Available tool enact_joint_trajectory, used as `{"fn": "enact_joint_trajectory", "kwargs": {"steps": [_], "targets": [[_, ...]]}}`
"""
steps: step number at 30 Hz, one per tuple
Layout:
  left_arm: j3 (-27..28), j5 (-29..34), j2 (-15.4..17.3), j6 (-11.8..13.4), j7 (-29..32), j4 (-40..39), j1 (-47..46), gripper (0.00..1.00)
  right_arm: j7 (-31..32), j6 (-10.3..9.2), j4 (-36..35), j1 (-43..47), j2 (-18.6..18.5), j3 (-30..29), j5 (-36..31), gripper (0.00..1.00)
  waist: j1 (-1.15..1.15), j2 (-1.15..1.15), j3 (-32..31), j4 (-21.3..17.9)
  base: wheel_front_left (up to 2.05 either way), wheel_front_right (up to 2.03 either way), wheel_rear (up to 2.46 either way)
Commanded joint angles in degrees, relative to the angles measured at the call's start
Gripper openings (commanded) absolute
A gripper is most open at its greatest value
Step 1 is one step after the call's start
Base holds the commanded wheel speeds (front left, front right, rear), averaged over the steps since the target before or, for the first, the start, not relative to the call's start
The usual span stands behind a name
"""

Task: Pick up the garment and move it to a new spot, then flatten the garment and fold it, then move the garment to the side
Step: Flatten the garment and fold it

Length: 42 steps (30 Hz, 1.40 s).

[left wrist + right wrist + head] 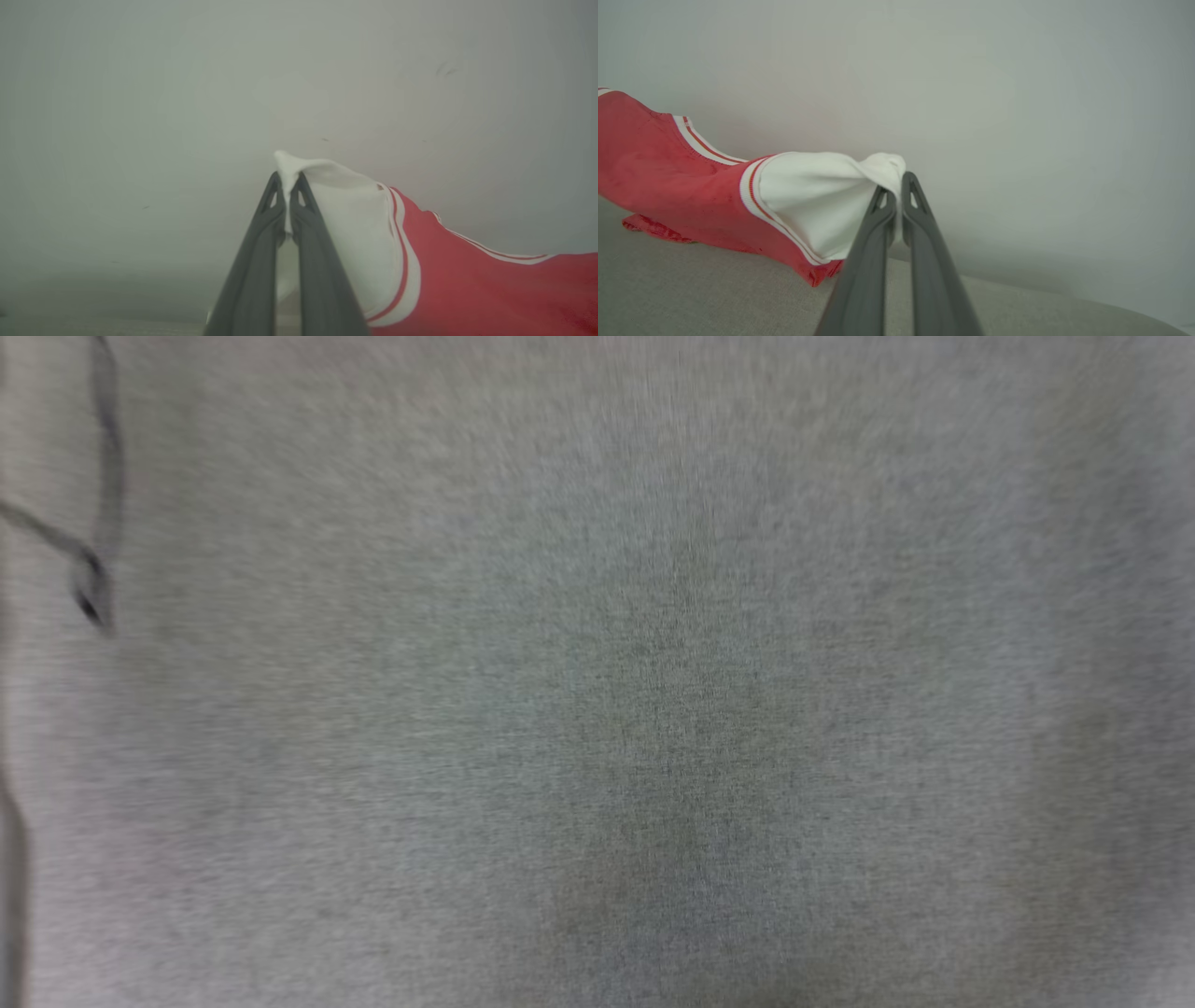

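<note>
Left end effector (288, 179): fingers pressed together, pinching the tip of a white sleeve (355, 219); a peak of white cloth stands up past the fingertips.
Right end effector (895, 184): also closed on cloth, pinching the bunched end of the other white sleeve (808, 200).
Garment (467, 280): red jersey T-shirt with red-striped white trim at the shoulder seams and neckline. It hangs between the two pinches, and the red body sags away from each sleeve.
Contact: in the right wrist view a low red edge (654, 228) rests on the grey cloth surface (714, 298); the sleeves are raised off it. Printed number: cannot tell, not facing either wrist camera.
Head view: blurred grey weave (653, 709) with a thin dark looped cord (107, 476) near its left edge.
Step in hand (judgement): a two-point hold by the sleeves, partly lifted. This fits either the carry to a new spot or the lay-down before flattening; which one cannot be told. Folding is not yet begun.
Next move calls for (judgement): both pinches firm and the arms apart enough to draw the shoulders taut. Then lower evenly so the body spreads without tucking under.
Risk (judgement): each grip takes only a sleeve end, so a sharp pull could slip one out.
</note>
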Motion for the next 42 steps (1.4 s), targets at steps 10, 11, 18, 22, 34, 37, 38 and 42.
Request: {"fn": "enact_joint_trajectory", "kwargs": {"steps": [10,11,18,22,34,37,38,42], "targets": [[1.36,-4.39,-3.5,-0.59,-1.12,-6.52,33.58,0.0,-0.66,-0.06,-9.67,34.77,-5.63,1.41,7.59,0.0,-0.01,0.0,-20.76,3.94,0.0,0.0,0.0],[1.42,-4.27,-3.72,-0.28,-1.14,-7.58,36.63,0.0,-0.55,-0.07,-10.52,38.02,-5.95,0.87,8.17,0.0,-0.01,0.0,-22.08,4.08,0.0,0.0,0.0],[0.37,-4.95,-3.71,2.64,0.18,-14.8,55.79,0.0,1.81,-0.06,-16.41,58.27,-5.23,-4.32,10.79,0.0,-0.01,0.0,-29.4,4.18,0.0,0.0,0.0],[-0.35,-4.92,-2.67,5.59,2.14,-20.86,66.11,0.0,4.13,-0.06,-20.2,68.24,-3.76,-6.84,10.62,0.0,-0.01,0.0,-32.54,4.09,0.0,0.0,0.0],[-0.95,-5.39,-0.36,17.16,9.16,-38.5,89.39,0.0,15.15,-0.06,-30.71,91.19,4.05,-13.77,7.69,0.08,-0.01,0.0,-36.58,4.15,0.0,0.0,0.0],[-1.33,-4.78,-0.71,18.34,8.33,-39.95,91.63,0.0,17.42,-0.06,-31.69,94.02,5.85,-14.61,6.08,0.69,-0.01,0.0,-36.79,4.47,0.0,0.0,0.0],[-1.57,-4.73,-1.03,18.53,8.23,-40.21,92.01,0.0,18.07,-0.06,-32.07,94.55,6.59,-14.72,6.08,1.0,-0.01,0.0,-36.75,4.53,0.0,0.0,0.0],[-2.93,-3.59,-1.57,18.28,7.64,-41.23,91.09,0.0,19.17,-0.05,-34.06,93.84,7.87,-15.52,6.26,1.0,-0.01,0.0,-36.38,5.02,0.0,0.0,0.0]]}}
